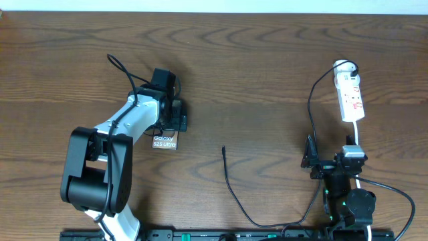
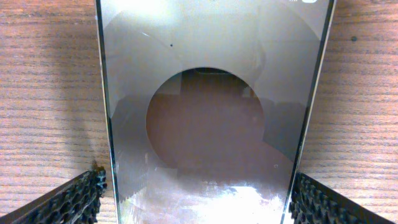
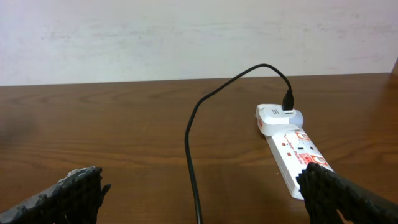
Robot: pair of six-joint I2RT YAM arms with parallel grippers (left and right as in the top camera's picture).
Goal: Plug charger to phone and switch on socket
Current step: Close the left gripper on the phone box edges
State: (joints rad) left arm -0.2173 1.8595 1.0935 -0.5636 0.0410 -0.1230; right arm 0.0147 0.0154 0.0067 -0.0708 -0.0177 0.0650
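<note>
Left jaws wide astride the phone [image 2: 205,124], mostly hidden overhead by the arm [image 1: 130,117]; right jaws wide; charger [image 1: 231,181] is plugged into the power strip.

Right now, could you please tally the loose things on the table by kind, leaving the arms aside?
phone: 1
charger cable: 1
power strip: 1
Total: 3
</note>
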